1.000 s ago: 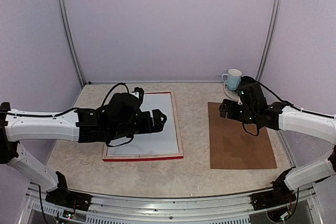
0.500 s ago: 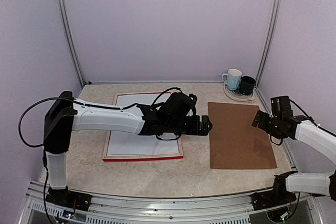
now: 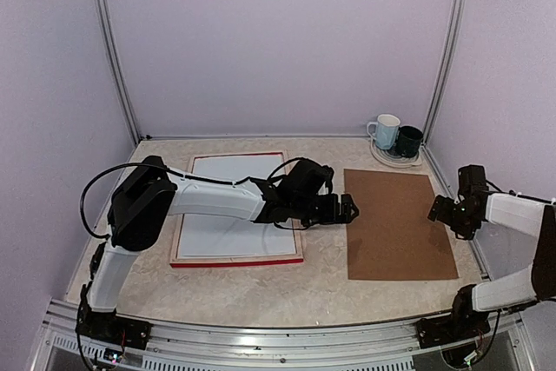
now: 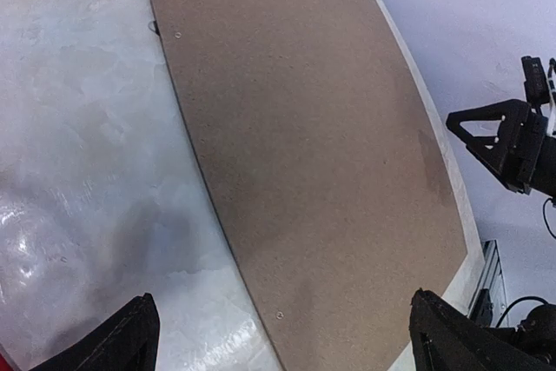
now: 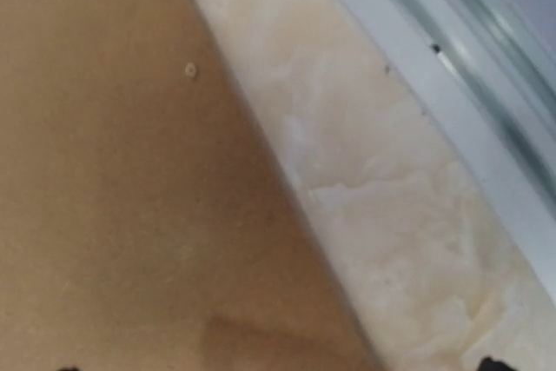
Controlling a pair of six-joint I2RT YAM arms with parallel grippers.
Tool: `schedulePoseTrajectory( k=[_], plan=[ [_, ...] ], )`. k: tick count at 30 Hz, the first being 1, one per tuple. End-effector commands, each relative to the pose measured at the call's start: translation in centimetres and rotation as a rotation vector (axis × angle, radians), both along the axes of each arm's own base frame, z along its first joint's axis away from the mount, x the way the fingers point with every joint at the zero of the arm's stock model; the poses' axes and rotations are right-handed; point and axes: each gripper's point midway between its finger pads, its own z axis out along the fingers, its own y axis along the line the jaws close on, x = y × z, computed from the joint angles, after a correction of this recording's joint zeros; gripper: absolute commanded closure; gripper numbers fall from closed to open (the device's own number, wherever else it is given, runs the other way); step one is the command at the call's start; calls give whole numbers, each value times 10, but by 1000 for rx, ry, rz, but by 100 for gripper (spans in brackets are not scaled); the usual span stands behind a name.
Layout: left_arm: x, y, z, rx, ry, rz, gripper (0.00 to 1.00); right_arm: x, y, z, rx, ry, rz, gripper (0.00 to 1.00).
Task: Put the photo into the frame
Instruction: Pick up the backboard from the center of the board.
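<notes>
Photo (image 3: 228, 236) lies white side up inside the frame (image 3: 236, 261), flat on the table's (image 3: 321, 288) left half; left tool (image 3: 347, 210), fingers spread and empty, hovers at the brown board's (image 3: 395, 223) left edge; right tool (image 3: 445, 212), likewise spread and empty, at the board's right edge.

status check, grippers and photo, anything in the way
Left gripper open, empty, between frame and board. Right gripper open, empty, over board's right edge. Photo face down in frame. Nothing in the way.
</notes>
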Motion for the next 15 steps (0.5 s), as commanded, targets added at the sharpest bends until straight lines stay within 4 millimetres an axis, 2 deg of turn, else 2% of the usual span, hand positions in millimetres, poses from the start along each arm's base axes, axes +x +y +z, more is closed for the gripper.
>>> schedulePoseTrajectory(
  k=[1, 5, 15],
  plan=[
    [12, -15, -11, -57, 30, -6, 1, 8, 3, -8, 22, -14, 38, 1],
    [18, -17, -28, -49, 55, 12, 1, 10, 7, -10, 30, -25, 59, 2],
    [18, -30, -42, -76, 93, 1, 1, 11, 5, -17, 28, 8, 52, 2]
  ],
)
